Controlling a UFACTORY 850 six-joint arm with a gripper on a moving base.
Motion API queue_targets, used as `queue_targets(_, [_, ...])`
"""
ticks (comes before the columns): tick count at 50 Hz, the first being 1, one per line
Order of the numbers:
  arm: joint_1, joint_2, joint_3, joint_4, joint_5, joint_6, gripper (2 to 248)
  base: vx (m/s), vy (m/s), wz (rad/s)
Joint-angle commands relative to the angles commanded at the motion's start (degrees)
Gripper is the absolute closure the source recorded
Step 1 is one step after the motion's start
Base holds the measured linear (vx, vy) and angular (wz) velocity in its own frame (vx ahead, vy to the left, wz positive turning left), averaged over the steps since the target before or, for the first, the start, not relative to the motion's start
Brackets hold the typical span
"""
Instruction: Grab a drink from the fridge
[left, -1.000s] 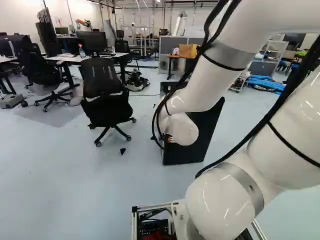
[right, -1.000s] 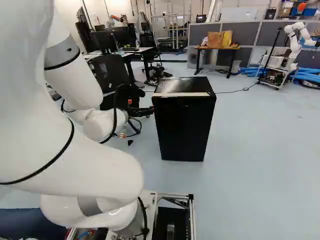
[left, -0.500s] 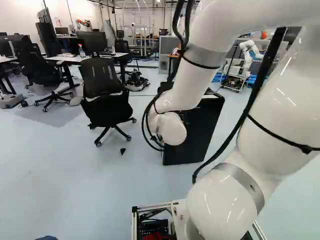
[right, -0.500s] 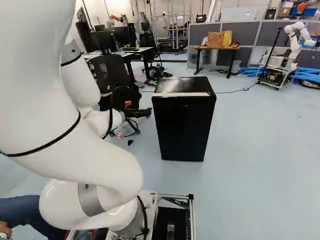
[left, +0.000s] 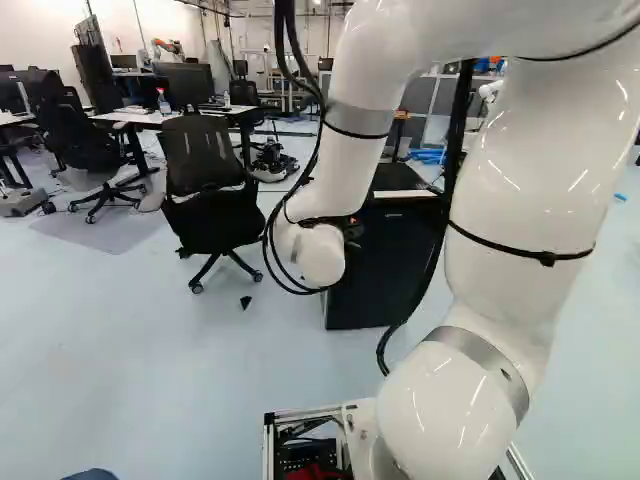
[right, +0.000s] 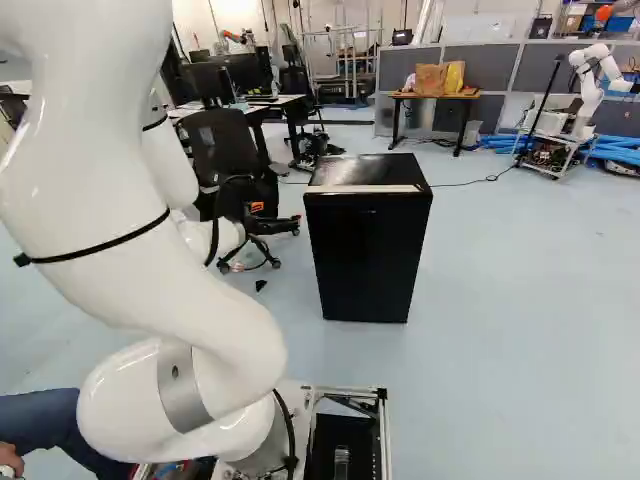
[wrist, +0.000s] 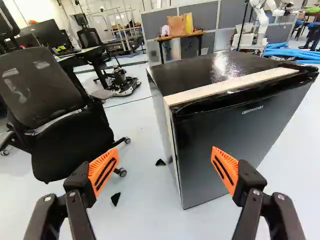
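Observation:
In the left base view my gripper (left: 348, 230) is a small dark shape, partly behind the white wrist and in front of the fridge (left: 385, 275). Seen from the wrist, the gripper (wrist: 165, 155) has its orange pads wide apart, with nothing held. The black fridge (wrist: 220, 145) stands ahead of it, its lower door corner between the lines of the fingers and the rest reaching past one finger. The door is shut, and a pale strip runs along the top front edge. In the right base view the whole fridge (right: 370, 250) shows upright. No drink is visible inside it.
A black office chair (wrist: 70, 135) stands beside the fridge. Two small black pieces (wrist: 115, 199) lie on the floor near it. Behind are a desk (left: 150, 117), a small table with bags (right: 435, 96) and another robot (right: 590, 80). A person's leg (right: 50, 425) is beside the base.
The arm has swung leftward in the left base view, its wrist passing across the fridge front towards the chair side. The base and fridge have stayed put.

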Motion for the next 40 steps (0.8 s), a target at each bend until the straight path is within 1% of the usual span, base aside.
queue_targets(13, [0.91,-5.25,-3.71,3.85,2.23,0.00,3,0.000,0.000,0.000])
queue_targets(40, [1.79,-15.20,-11.13,12.93,6.75,0.00,3,0.000,0.000,0.000])
